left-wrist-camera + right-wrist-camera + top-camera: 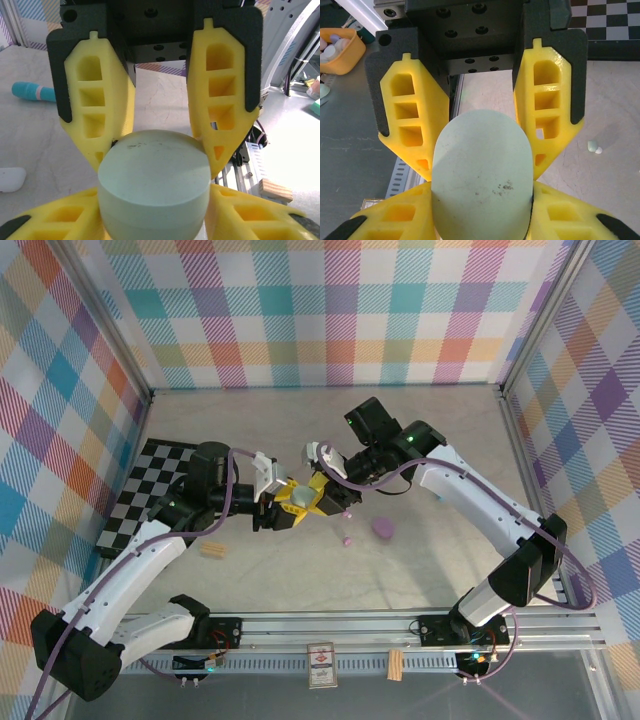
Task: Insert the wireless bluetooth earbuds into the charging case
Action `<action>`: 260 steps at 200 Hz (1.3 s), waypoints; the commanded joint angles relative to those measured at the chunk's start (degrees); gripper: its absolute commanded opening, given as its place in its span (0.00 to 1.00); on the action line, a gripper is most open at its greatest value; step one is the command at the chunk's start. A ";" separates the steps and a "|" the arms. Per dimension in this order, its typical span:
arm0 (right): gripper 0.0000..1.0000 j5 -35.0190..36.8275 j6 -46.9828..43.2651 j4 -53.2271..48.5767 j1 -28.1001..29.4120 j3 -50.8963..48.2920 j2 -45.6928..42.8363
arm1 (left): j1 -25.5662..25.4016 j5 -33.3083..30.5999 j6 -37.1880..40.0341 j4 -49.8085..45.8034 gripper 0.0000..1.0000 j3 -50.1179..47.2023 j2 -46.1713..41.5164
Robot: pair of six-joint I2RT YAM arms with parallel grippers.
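Currently, item in hand: one pale green, pebble-shaped plastic charging case (482, 170), lid closed, raised above the table (420, 440) at the centre of the top view.

Left claw (283, 502): comes in from 9 o'clock, yellow fingers (102, 130) part closed and pressed on both flanks of the green case.

Right claw (325, 488): comes in from 3 o'clock, likewise part closed, fingers (410, 135) bearing on either side of the same case. Both claws hold it at once.

Wireless bluetooth earbuds: none in the case that can be seen.
- Two small pink buds lie on the table at 4 o'clock from the claws.
- One whitish bud (594, 147) lies at 3 o'clock from the case in the right wrist view.

Step, as judged: the shared grip looks like preparation for opening the lid; no bud is inserted yet.

Next move calls for: one claw to steady the base while the other works the lid up without twisting the case out of the grip, then a free claw to fetch a bud.

Other stock:
- pink-purple pebble case (382, 529)
- teal cylinder (32, 92)
- white case (10, 179)
- orange bowl (344, 62)

Hard to make out:
- The green case's hinge side is not shown.
- Its lower part is cut off in both wrist views.
- The bowl's contents are too small to tell.
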 commanded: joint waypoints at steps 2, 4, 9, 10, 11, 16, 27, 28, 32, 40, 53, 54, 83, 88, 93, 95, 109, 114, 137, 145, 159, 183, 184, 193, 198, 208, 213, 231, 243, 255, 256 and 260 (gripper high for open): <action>0.29 0.43 -1.32 0.83 0.48 0.68 0.31 | -0.86 3.50 0.23 1.64 0.45 1.41 -0.50; 0.29 0.47 -1.34 0.65 0.48 0.67 0.27 | -0.84 3.53 0.20 1.66 0.45 1.39 -0.56; 0.29 0.60 -1.43 0.65 0.46 0.67 0.26 | -0.90 3.63 0.14 1.63 0.44 1.45 -0.57; 0.29 0.65 -1.43 0.57 0.43 0.67 0.26 | -0.88 3.68 0.16 1.66 0.44 1.42 -0.58; 0.29 0.68 -1.43 0.53 0.45 0.63 0.26 | -0.91 3.65 0.17 1.63 0.44 1.45 -0.54; 0.29 0.78 -1.51 0.57 0.47 0.59 0.34 | -0.85 3.80 0.18 1.61 0.44 1.55 -0.51; 0.29 1.02 -1.54 0.41 0.48 0.59 0.44 | -0.86 3.98 0.14 1.67 0.42 1.63 -0.50; 0.29 1.09 -1.53 0.36 0.43 0.63 0.48 | -0.86 3.98 0.21 1.64 0.42 1.64 -0.45; 0.29 1.11 -1.57 0.32 0.47 0.67 0.47 | -0.86 4.03 0.23 1.63 0.42 1.57 -0.57; 0.31 1.21 -1.44 0.41 0.48 0.67 0.43 | -0.86 4.03 0.44 1.65 0.41 1.65 -0.65; 0.36 1.55 -0.97 1.25 0.41 0.36 0.03 | -0.86 3.92 1.05 1.64 0.39 1.25 -0.87; 0.37 1.57 -0.93 1.40 0.44 0.34 0.01 | -0.86 3.91 1.10 1.62 0.39 1.23 -0.94; 0.45 3.84 1.45 4.05 0.39 -0.69 -1.44 | -0.81 3.20 1.86 1.66 0.36 0.16 -1.57; 0.45 3.96 1.83 4.12 0.34 -0.57 -1.60 | -0.90 3.19 1.94 1.63 0.36 0.05 -1.70; 0.46 4.12 2.11 4.08 0.31 -0.47 -1.69 | -0.91 3.09 1.94 1.66 0.36 -0.17 -1.67; 0.47 4.20 2.20 4.09 0.30 -0.40 -1.74 | -0.87 3.01 1.94 1.67 0.36 -0.17 -1.73; 0.50 4.81 2.81 4.52 0.31 -0.46 -2.10 | -0.86 2.73 2.02 1.62 0.35 -0.54 -1.83; 0.52 5.07 3.07 4.80 0.29 -0.55 -2.24 | -0.83 2.66 2.10 1.65 0.35 -0.71 -1.87; 0.57 5.71 3.83 5.39 0.06 -0.73 -2.71 | -0.86 2.15 2.23 1.69 0.35 -1.33 -1.99; 0.58 5.64 4.03 5.59 -0.01 -0.81 -2.88 | -0.85 1.91 2.42 3.57 0.35 -1.50 -2.07; 0.59 5.70 4.65 6.17 -0.22 -1.21 -3.33 | -0.86 1.79 2.67 3.75 0.35 -1.83 -2.00; 0.60 5.91 5.24 6.73 -0.58 -1.52 -4.04 | -0.79 1.70 2.64 4.22 0.35 -2.36 -2.29; 0.60 5.90 5.29 6.77 -0.58 -1.52 -4.04 | -0.82 1.65 2.64 4.28 0.35 -2.37 -2.27; 0.61 5.81 5.34 6.82 -0.72 -1.61 -4.30 | -0.83 1.61 2.64 4.50 0.35 -2.48 -2.29; 0.61 5.68 5.41 6.90 -0.82 -1.69 -4.43 | -0.78 1.61 2.62 4.64 0.35 -2.69 -2.42; 0.61 5.61 5.55 7.06 -1.00 -1.70 -4.78 | -0.77 1.44 2.51 4.93 0.35 -2.91 -2.48; 0.62 5.59 5.64 7.17 -1.09 -1.68 -4.91 | -0.85 1.51 2.43 5.08 0.35 -3.01 -2.54; 0.63 5.66 6.18 7.67 -1.45 -1.87 -5.44 | -0.77 1.35 2.01 5.85 0.35 -3.48 -2.82; 0.64 6.01 6.68 7.92 -1.72 -1.89 -5.71 | -0.69 1.13 1.23 6.66 0.35 -3.81 -2.94; 0.65 6.41 7.24 8.38 -1.97 -1.86 -5.84 | -0.60 1.18 0.68 7.59 0.35 -4.25 -3.21; 0.65 6.46 7.26 8.35 -1.98 -1.83 -5.86 | -0.55 1.22 0.65 7.63 0.35 -4.24 -3.17; 0.65 6.52 7.40 8.53 -2.07 -1.87 -5.89 | -0.47 1.25 0.48 7.79 0.35 -4.32 -3.25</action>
